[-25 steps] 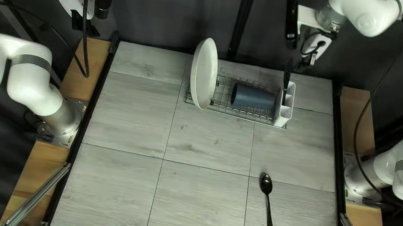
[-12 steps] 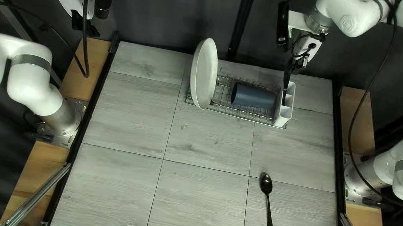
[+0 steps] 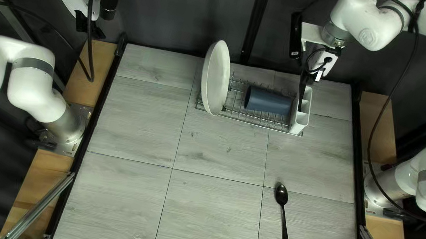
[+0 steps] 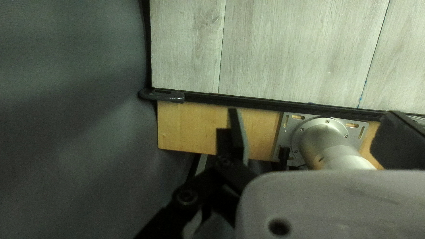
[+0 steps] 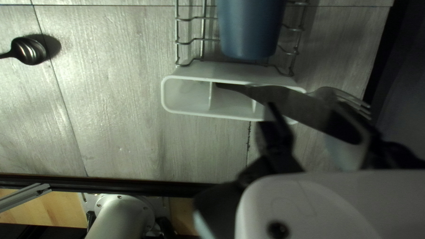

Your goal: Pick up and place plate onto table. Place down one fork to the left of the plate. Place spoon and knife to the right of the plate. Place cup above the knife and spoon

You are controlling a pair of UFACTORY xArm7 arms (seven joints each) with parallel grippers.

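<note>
The white plate (image 3: 215,77) stands on edge in the wire rack, left of the blue cup (image 3: 268,102), which lies on its side. Dark cutlery rises from the white holder (image 3: 299,121); over it hangs my right gripper (image 3: 307,82). In the right wrist view, a knife (image 5: 287,102) and a fork (image 5: 347,98) lean from the holder (image 5: 186,95). My right gripper (image 5: 314,119) is closing, the knife between its fingers. A black spoon (image 3: 282,196) lies on the table. Away at the upper left is my left gripper (image 3: 89,29); its wrist view shows my left gripper (image 4: 310,126) open and empty.
The wire rack (image 3: 237,112) sits near the far edge of the table (image 3: 137,118), with the dark curtain (image 3: 186,4) behind it. Black rails (image 3: 98,117) run along the table's sides. A cable loops down beside my right arm.
My right arm has moved left and then down toward the cutlery in the holder. The left arm, plate, cup and spoon have not moved.
</note>
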